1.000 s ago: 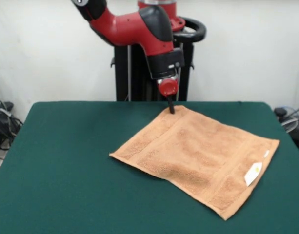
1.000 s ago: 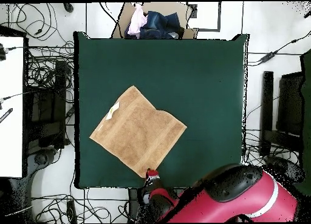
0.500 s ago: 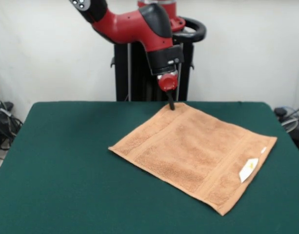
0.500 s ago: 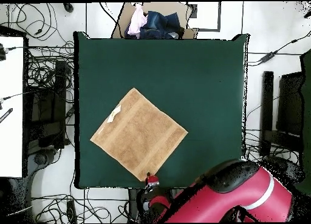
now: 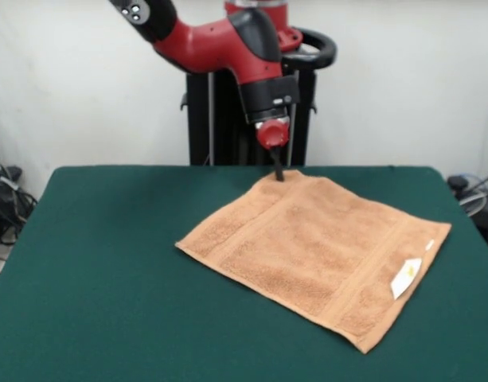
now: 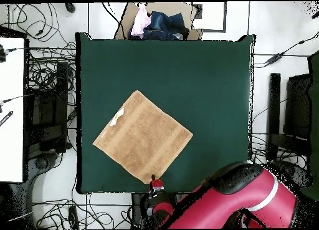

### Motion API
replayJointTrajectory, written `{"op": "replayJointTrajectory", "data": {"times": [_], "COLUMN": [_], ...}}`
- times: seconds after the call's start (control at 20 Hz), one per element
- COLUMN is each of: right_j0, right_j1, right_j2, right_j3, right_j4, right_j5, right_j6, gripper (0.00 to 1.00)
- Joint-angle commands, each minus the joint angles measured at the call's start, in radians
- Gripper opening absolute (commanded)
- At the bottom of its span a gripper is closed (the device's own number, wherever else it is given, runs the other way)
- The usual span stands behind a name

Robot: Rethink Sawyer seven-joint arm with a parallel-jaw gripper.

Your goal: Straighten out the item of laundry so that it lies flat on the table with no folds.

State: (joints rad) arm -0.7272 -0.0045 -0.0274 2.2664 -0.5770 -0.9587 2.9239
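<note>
The peach-orange towel [image 5: 315, 251] lies spread as a diamond on the green table [image 5: 108, 278], right of centre, with no fold showing. Its white label [image 5: 406, 278] sits near the right front corner. My gripper [image 5: 279, 175] hangs from the red arm at the towel's far corner. Its dark tips are pressed together on that corner at the table's far edge. In the overhead view the towel [image 6: 143, 137] lies at the table's [image 6: 187, 71] lower left, label [image 6: 116, 118] toward the left, and the gripper [image 6: 153, 177] is at its bottom corner.
The black pedestal [image 5: 228, 119] stands behind the table's far edge. In the overhead view a box with clothes [image 6: 156, 23] sits beyond the top edge, a white surface [image 6: 11, 109] stands at the left, and cables lie around the table.
The gripper barely moved at the far corner. The towel still lies flat, shifted slightly toward the robot.
</note>
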Motion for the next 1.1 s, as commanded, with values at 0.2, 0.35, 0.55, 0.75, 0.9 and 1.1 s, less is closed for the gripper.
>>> {"op": "replayJointTrajectory", "data": {"times": [0.2,0.35,0.55,0.75,0.9,1.1], "right_j0": [-0.050,-0.060,-0.088,-0.097,-0.089,-0.093], "right_j1": [0.237,0.227,0.203,0.195,0.173,0.147], "right_j2": [-0.159,-0.158,-0.148,-0.143,-0.138,-0.126], "right_j3": [-0.016,-0.013,-0.017,-0.012,0.003,0.009], "right_j4": [-0.103,-0.097,-0.104,-0.100,-0.068,-0.053], "right_j5": [0.241,0.254,0.305,0.324,0.359,0.416], "right_j6": [0.062,0.059,0.053,0.046,0.028,0.013], "gripper": [0.00,0.00,0.00,0.00,0.00,0.00]}}
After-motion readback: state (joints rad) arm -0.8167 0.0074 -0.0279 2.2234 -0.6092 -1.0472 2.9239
